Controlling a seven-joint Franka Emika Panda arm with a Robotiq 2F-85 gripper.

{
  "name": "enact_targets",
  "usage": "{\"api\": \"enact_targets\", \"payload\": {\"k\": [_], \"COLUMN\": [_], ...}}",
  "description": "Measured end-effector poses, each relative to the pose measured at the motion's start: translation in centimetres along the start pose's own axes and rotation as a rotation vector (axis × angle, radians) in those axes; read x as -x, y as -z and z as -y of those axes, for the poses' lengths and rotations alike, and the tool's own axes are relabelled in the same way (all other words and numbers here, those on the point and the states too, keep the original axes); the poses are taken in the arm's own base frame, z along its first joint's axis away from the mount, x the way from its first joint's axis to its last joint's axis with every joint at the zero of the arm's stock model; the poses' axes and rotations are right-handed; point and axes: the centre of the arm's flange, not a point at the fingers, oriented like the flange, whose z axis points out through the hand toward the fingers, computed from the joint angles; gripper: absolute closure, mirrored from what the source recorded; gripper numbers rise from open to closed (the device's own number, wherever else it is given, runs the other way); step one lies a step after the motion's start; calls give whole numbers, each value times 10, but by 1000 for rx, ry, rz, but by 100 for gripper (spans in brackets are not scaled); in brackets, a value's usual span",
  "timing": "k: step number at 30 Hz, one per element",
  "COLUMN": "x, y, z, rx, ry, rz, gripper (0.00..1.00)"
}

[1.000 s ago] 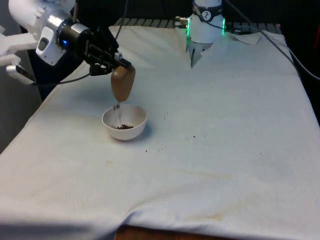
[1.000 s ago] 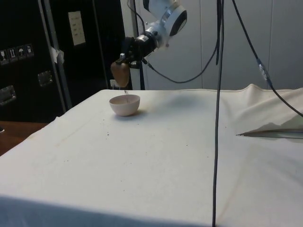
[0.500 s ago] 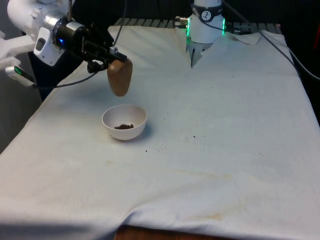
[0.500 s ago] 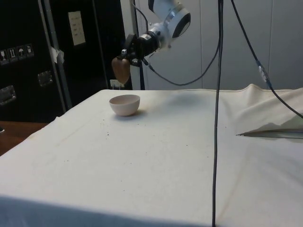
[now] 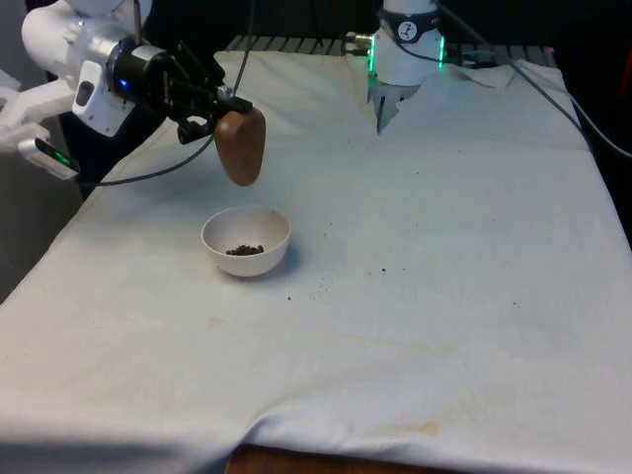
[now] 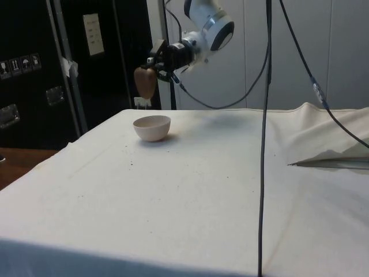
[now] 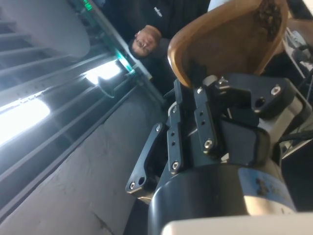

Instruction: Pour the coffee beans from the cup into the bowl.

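Note:
A brown cup (image 5: 240, 146) hangs tilted in the air above and a little behind the white bowl (image 5: 246, 240). My gripper (image 5: 225, 111) is shut on the cup's rim and reaches in from the front view's left. A small heap of dark coffee beans (image 5: 244, 250) lies in the bowl's bottom. In the side view the cup (image 6: 145, 82) hangs well above the bowl (image 6: 152, 127), with the gripper (image 6: 153, 64) beside it. The wrist view shows the cup's wall (image 7: 230, 39) clamped between the fingers (image 7: 205, 117), with a few beans (image 7: 268, 12) stuck inside.
Several loose beans (image 5: 321, 288) lie on the white cloth to the front view's right of the bowl. The robot's base (image 5: 405, 49) stands at the far end. A black cable (image 6: 264, 144) hangs in the side view. A person (image 7: 146, 41) appears in the wrist view.
A second ago beans streamed from the low, tipped cup into the bowl. The stream has stopped, and the gripper has lifted the cup up and away from the bowl.

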Motion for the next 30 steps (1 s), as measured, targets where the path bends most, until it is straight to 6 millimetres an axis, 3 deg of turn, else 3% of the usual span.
{"api": "enact_targets", "payload": {"k": [30], "x": [2], "y": [-2], "z": [-1], "rx": [-12], "ry": [24], "rz": [4], "gripper": [97]}}
